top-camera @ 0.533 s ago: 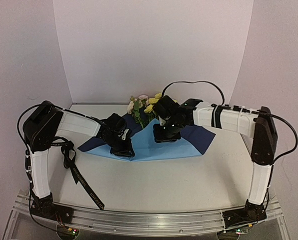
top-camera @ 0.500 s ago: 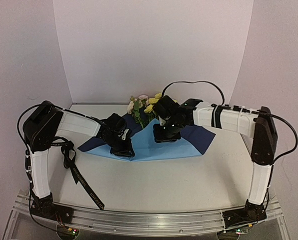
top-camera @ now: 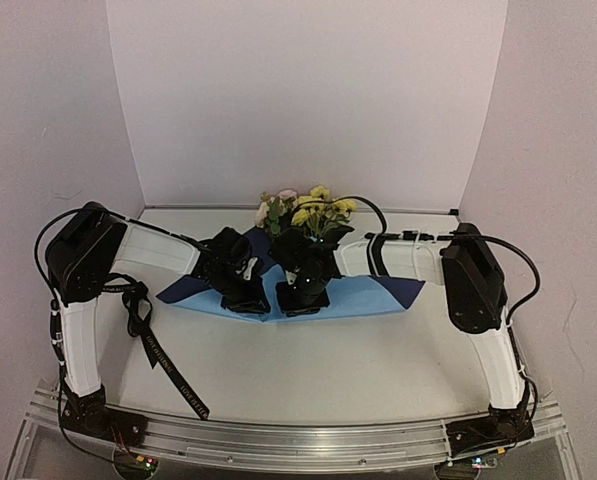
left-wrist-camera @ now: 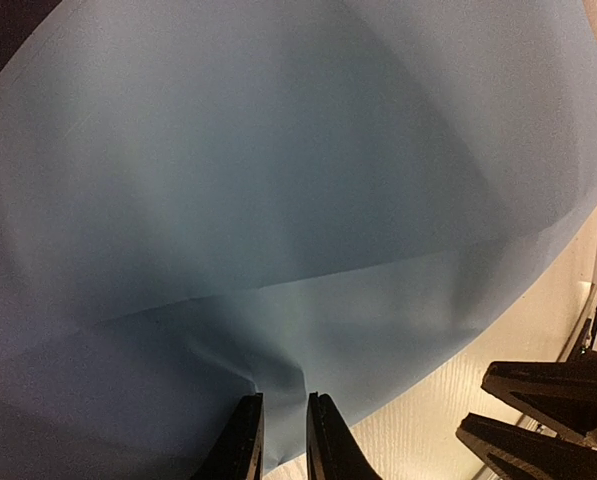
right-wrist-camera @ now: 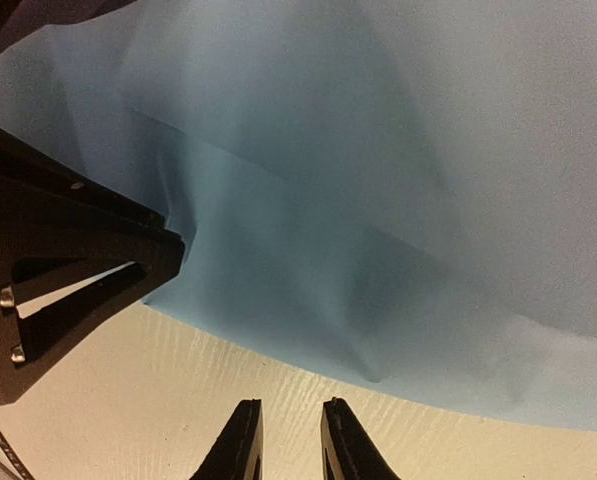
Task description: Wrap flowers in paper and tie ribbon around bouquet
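Observation:
The paper [top-camera: 363, 295] lies light-blue face up on the table, with navy corners showing at both ends. The flowers [top-camera: 313, 205], yellow and pale pink, rest at its far edge, their stems hidden behind the arms. My left gripper [left-wrist-camera: 285, 400] is shut on the paper's [left-wrist-camera: 278, 200] near edge, which puckers between its jaws. My right gripper [right-wrist-camera: 290, 405] hovers over bare table just short of the paper [right-wrist-camera: 378, 180], its jaws slightly open with nothing between them. In the top view the two grippers, left [top-camera: 246, 297] and right [top-camera: 303, 295], stand side by side. The ribbon [top-camera: 163, 358] lies at the left.
The black ribbon trails from under the left arm toward the table's front edge. White walls close in the table at the back and both sides. The left gripper's fingers [right-wrist-camera: 68, 260] loom close at the left of the right wrist view.
The right arm has swung left and forward from over the paper's middle to its near edge, beside the left gripper, and its jaws have narrowed. The left gripper has stayed put.

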`<act>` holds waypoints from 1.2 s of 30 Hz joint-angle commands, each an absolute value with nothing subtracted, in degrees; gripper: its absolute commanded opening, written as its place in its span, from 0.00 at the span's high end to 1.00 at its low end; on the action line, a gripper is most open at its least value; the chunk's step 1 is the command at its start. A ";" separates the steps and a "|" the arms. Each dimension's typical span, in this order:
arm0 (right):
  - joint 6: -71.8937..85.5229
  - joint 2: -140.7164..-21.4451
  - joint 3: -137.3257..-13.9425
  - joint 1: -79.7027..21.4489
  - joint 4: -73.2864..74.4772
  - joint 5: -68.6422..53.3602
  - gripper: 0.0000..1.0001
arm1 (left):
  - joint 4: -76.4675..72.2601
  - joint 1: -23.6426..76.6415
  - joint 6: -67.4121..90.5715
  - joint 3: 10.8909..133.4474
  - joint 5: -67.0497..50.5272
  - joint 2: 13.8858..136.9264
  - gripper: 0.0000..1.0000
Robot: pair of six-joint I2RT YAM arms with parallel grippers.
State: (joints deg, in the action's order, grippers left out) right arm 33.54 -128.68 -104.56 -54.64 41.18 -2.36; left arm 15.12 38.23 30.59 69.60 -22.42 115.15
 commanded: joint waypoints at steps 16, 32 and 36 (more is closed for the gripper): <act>33.20 -132.79 -104.31 -54.26 40.78 2.42 0.79 | 17.36 36.20 30.70 64.12 -20.20 115.66 0.83; 35.74 -125.68 -94.42 -50.83 38.20 2.91 0.81 | 17.38 34.78 29.78 62.88 -20.55 115.67 0.84; 35.98 -123.62 -91.93 -49.88 37.43 2.81 0.81 | 17.36 34.48 29.62 62.82 -20.66 115.75 0.84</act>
